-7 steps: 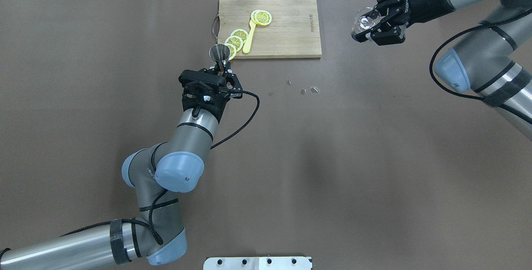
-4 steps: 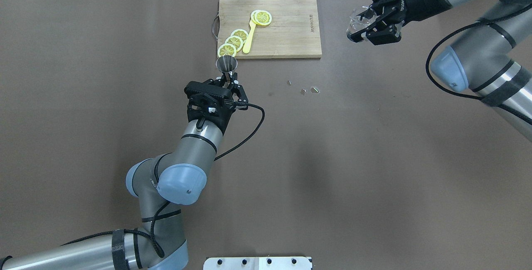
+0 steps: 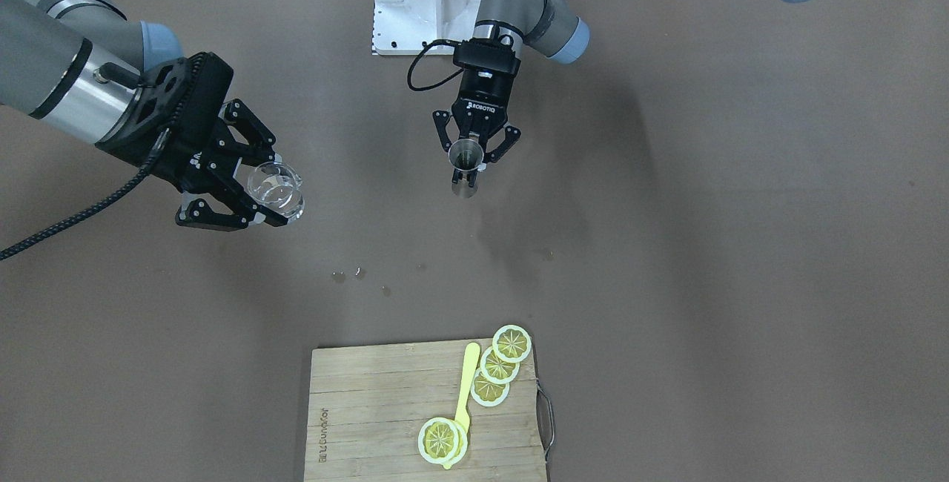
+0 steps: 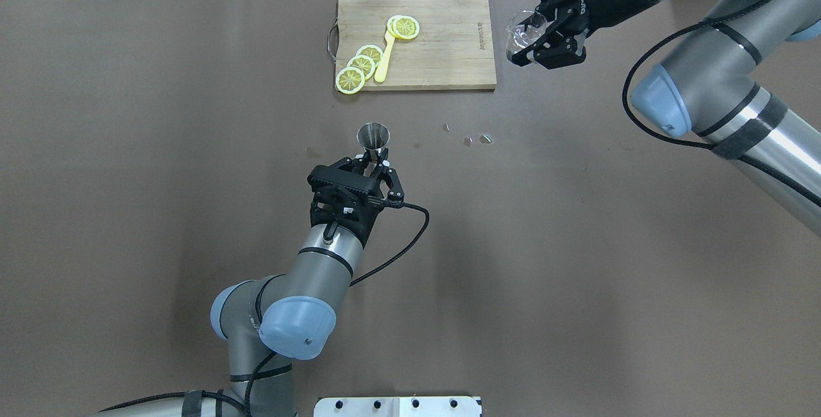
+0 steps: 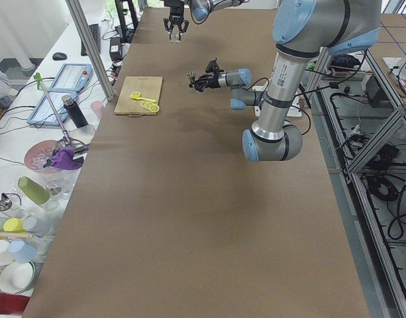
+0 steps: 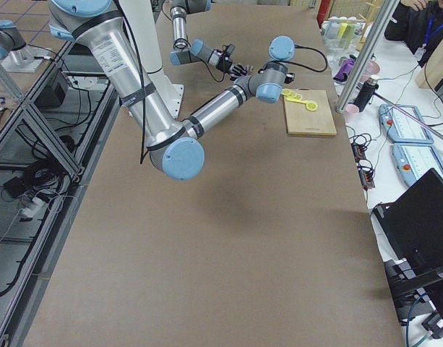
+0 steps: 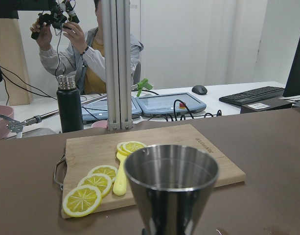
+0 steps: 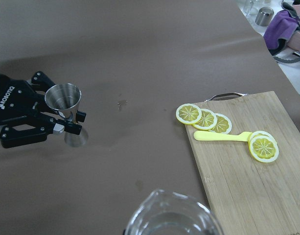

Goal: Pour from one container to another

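- Glass cup: small, clear, with a pouring lip. It sits in the right claw, whose fingers are closed on opposite sides of the wall. It is left of centre in the front-facing view and upper right in the overhead view, just off the cutting board's corner. I cannot make out any contents.
- Handling, cup: I judge it light, rigid, brittle and slick. I would hold it on the side wall below the rim, firmly but without crushing, and keep the lip free and turned towards the target.
- Jigger: grey steel, hourglass-shaped, mouth up. The left claw pinches its narrow waist near mid-frame, well apart from the cup. It seems clear of the worktop, though I cannot be sure.
- Handling, jigger: I judge it light, stiff and smooth. The waist is the natural hold, since both cones stop it sliding. The mouth is a small target.
- Lemon slices: on the board, not involved.
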You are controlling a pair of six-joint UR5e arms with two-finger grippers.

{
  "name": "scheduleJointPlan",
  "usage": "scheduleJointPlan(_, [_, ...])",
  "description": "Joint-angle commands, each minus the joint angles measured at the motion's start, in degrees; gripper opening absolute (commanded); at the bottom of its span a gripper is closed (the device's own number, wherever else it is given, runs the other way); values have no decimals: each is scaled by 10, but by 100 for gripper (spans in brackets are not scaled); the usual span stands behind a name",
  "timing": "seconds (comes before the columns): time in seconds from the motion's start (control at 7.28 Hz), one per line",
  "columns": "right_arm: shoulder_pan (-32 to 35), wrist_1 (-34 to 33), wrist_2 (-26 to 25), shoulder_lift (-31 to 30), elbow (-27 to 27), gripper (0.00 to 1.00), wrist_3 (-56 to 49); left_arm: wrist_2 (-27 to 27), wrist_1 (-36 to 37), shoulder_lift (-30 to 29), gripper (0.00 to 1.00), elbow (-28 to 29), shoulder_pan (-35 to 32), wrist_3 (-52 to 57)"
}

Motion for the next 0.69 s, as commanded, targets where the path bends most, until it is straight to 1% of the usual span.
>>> scheduleJointPlan(0.0, [-21,-73,-19,16,4,0,-113,3,-1,3,0,2,11,0])
scheduleJointPlan(0.14, [-28,-119,-32,32,3,0,-150,4,-2,5,0,0,23,0])
scheduleJointPlan(0.41, [-47,-163,-50,56,3,0,-167,4,-1,-2,0,0,30,-2])
scheduleJointPlan(0.55, [-54,-191,-54,58,2,0,-212,4,-1,0,0,-1,33,-2])
